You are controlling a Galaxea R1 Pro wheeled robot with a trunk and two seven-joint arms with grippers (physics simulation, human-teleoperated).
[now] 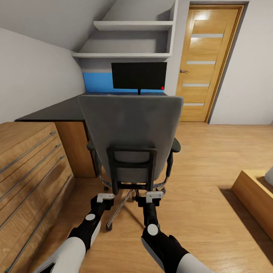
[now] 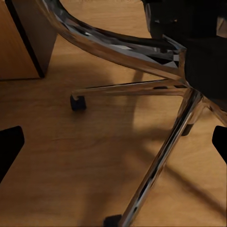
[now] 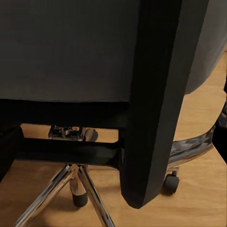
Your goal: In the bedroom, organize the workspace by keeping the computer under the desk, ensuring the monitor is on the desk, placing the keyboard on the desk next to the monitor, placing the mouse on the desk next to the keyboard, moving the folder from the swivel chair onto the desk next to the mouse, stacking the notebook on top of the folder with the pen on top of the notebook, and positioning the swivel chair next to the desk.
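The grey swivel chair (image 1: 131, 125) stands with its back to me, in front of the black-topped desk (image 1: 57, 110). The monitor (image 1: 139, 76) is upright on the desk against the blue panel. Both grippers hang low behind the chair. My left gripper (image 1: 105, 197) is open over the chrome base (image 2: 156, 165), with a fingertip (image 2: 9, 146) at each side. My right gripper (image 1: 154, 196) is open close behind the black back frame (image 3: 151, 94). The chair back hides the seat. Folder, keyboard, mouse, notebook, pen and computer are out of view.
A light wooden chest (image 1: 26, 163) with long bar handles stands close on the left. At the lower right is a low wooden block (image 1: 254, 193). A wooden door (image 1: 208, 60) is at the back right, and white shelves (image 1: 129, 25) hang above the desk.
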